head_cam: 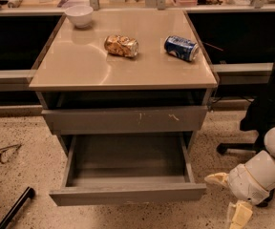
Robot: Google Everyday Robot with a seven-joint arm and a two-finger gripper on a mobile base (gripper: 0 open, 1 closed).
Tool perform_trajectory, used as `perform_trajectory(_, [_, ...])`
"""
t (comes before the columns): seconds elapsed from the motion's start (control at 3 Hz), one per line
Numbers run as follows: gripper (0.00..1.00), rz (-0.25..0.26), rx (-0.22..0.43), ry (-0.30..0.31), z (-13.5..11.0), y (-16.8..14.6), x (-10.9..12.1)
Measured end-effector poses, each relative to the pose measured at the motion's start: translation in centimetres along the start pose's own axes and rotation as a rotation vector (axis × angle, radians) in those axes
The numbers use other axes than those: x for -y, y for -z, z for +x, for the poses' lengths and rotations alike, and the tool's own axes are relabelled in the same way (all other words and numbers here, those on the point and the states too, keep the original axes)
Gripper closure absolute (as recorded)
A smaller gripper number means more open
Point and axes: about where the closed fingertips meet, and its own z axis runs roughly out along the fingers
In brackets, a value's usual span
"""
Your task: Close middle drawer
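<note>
Left of the cabinet (80, 66), a thin wire loop (6, 152) lies on the speckled floor (23, 175), and a black bar (15, 208) pokes in lower down, nearer us. Now onto the cabinet's tan top: a white bowl (79, 15) sits at the back left corner, a crinkled can (121, 46) lies near the middle, and a blue can (181, 48) rests on its side just right of it. Below the top and a dark gap, a grey drawer front with white scratch marks (125, 119) runs across the cabinet. Under that, the middle drawer (128, 193) is pulled well out of the cabinet, its plain flat front toward us. Right of the cabinet stands a dark office chair (271, 99). Low down, just right of the open drawer's front corner, there's the gripper (226, 199). Its jaws are released and spread apart, and one cream finger (217, 179) points toward the drawer without touching it.
</note>
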Motion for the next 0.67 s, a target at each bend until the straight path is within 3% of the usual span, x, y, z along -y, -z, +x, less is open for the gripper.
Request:
perform_trajectory(0.33, [0.0,0.0,0.0,0.0,0.0,0.0,0.0])
perform_trajectory(0.67, [0.0,0.001,0.04,0.03,0.3,-1.1,0.6])
